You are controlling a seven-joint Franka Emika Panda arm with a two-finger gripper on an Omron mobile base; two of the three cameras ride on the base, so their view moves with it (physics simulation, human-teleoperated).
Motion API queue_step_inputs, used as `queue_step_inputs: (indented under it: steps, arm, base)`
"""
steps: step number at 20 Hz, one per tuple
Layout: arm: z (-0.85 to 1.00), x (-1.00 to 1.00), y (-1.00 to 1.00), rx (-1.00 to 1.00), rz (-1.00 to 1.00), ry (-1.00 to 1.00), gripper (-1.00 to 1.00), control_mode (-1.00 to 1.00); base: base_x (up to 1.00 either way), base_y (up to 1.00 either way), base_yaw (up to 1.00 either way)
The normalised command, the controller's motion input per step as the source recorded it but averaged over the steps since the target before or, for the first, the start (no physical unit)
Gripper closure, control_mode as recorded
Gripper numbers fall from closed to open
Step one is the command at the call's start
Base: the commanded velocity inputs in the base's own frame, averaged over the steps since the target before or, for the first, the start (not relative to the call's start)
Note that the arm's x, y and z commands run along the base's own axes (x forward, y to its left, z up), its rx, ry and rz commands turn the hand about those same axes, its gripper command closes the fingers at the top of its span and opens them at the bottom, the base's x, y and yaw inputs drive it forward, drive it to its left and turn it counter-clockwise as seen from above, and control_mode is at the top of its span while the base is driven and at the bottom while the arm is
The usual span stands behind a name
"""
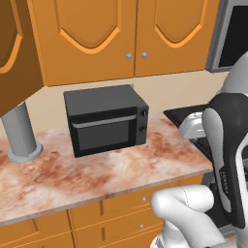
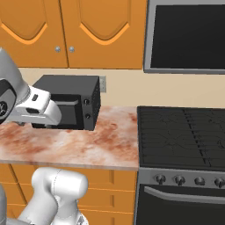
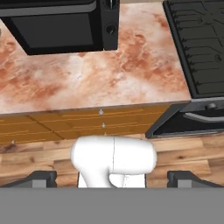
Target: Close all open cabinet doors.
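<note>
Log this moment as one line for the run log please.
phase: approach | open tall orange-brown wooden cabinet door swung out at upper left | pair of doors above black microwave shut | pincer open, holding nothing, facing marbled counter

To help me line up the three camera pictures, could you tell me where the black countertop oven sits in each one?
Left base view: the black oven stands mid-frame on the marble counter, below the closed cabinet doors.
Right base view: centre-left, partly behind the arm.
Hand view: along the top edge, left of centre.
Shared landmark: the black stovetop to the oven's right.
</note>
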Motion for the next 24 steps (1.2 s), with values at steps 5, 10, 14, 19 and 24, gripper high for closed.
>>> queue_step_inputs:
  steps: [5, 10, 14, 19, 24]
  arm:
    - [-0.02, -0.85, 0.09, 0.0, 0.0, 0.01, -1.0, -1.0]
    - [-0.06, -0.25, 0.34, 0.0, 0.0, 0.01, -1.0, 1.0]
    - [0.0, 0.0, 0.0, 0.0, 0.0, 0.0, -1.0, 1.0]
    - [0.0, 0.0, 0.0, 0.0, 0.0, 0.0, -1.0, 1.0]
    - [0.0, 0.0, 0.0, 0.0, 0.0, 0.0, -1.0, 1.0]
  base:
    - [0.0, 0.0, 0.0]
    - [0.0, 0.05, 0.0]
    - [-0.06, 0.15, 0.0]
    - [-0.5, 0.42, 0.0]
    - [-0.49, 0.44, 0.0]
